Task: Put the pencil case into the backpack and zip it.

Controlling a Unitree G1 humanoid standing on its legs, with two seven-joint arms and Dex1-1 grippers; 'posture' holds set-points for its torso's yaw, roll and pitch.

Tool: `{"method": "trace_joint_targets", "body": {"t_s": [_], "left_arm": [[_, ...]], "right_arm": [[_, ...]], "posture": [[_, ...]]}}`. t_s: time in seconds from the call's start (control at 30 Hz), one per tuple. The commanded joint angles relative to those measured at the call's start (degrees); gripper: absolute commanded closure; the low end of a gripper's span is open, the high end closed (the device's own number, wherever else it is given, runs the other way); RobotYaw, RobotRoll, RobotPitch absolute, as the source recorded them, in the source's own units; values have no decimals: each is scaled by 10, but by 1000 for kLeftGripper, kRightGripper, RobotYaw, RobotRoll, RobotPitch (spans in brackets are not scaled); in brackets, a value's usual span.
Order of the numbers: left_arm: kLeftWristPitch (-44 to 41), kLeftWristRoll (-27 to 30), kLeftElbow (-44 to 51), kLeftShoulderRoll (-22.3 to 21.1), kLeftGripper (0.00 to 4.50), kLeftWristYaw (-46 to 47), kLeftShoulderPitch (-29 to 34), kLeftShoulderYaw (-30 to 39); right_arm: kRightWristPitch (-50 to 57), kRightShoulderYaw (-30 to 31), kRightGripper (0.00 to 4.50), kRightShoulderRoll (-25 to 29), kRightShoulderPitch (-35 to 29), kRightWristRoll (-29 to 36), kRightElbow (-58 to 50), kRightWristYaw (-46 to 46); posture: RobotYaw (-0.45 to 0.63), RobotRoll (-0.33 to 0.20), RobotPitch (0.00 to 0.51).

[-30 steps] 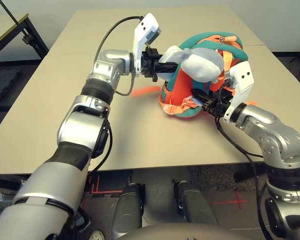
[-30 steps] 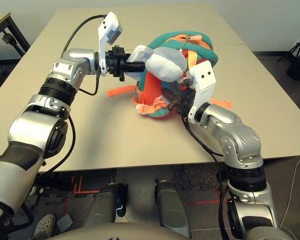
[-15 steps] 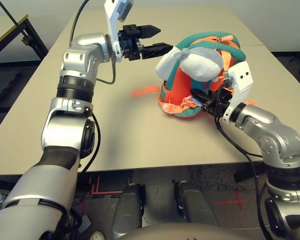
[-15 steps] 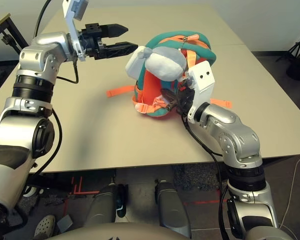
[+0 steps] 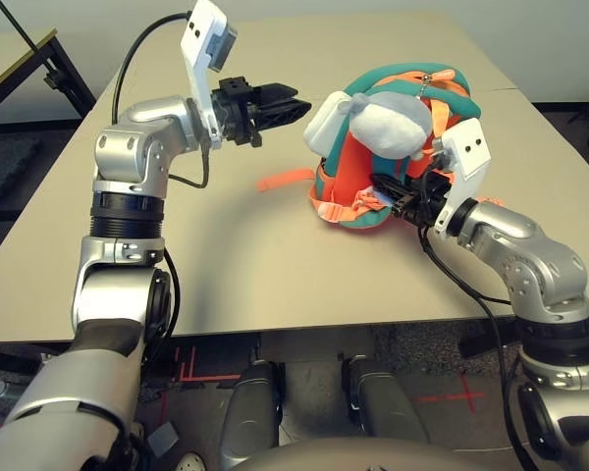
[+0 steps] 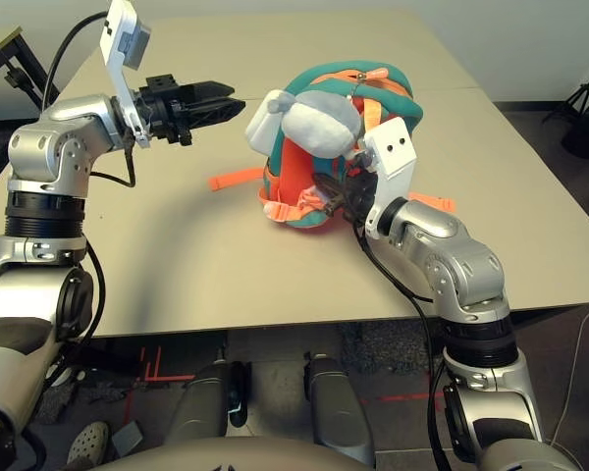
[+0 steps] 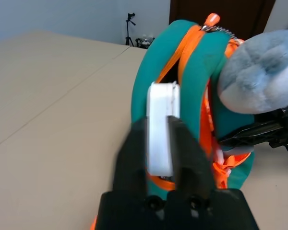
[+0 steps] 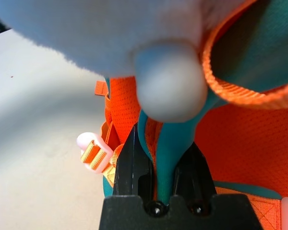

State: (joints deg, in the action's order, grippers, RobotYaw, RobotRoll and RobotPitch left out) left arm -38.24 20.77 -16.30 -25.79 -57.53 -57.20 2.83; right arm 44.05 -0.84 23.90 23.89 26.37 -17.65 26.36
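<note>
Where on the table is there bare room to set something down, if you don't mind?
Between the table's near edge and the backpack, and beyond the left claw. It's crowded where the right claw grips the backpack's teal strap.

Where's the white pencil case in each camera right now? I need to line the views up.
Left eye view: pencil case just above centre, at the backpack's left edge.
Right eye view: left of centre, upper half, same edge.
Left wrist view: near centre, upright in the backpack's opening.
Right wrist view: I can't make it out.
Shared landmark: the grey-white plush charm, beside the case in both eye views, also in both wrist views.
</note>
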Motion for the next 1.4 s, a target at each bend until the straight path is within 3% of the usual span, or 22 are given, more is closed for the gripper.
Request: {"method": "trace_joint_targets", "body": {"t_s": [0.03,0.17,0.33,0.47,0.6,0.83,1.03,1.2,1.4], "left_arm": [[-8,4,9,-7,4500,0,10,-13],[9,-9,-15,-1,4500,-6,6,-34],[69,-44,-117,33,4500,-10,-25,-72],[155,-87,-235,95,4500,2,-48,-103],[204,-101,-293,138,4500,27,-56,-94],[195,-87,-258,131,4500,26,-30,-70],[92,-33,-119,73,4500,24,-5,-22],[-28,40,33,15,2750,-1,12,1],[-88,81,131,-30,374,-17,26,-17]], "right_arm": [[9,19,4318,-4,-2,1,12,13],[8,18,4318,-4,-3,0,13,13],[5,18,4318,-2,-4,-3,17,16],[-2,20,4318,-4,-2,-8,24,18],[-7,23,4318,-6,0,-10,29,19],[-11,25,4318,-9,-1,-14,31,21],[-13,26,4318,-9,-2,-16,33,23],[-15,27,4318,-10,0,-20,38,28],[-22,30,4318,-12,6,-26,50,36]], "posture": [[-103,0,95],[-104,0,94],[-101,0,89],[-102,0,88],[-102,0,89],[-103,0,94],[-97,0,94],[-83,0,91],[-71,0,86]]}}
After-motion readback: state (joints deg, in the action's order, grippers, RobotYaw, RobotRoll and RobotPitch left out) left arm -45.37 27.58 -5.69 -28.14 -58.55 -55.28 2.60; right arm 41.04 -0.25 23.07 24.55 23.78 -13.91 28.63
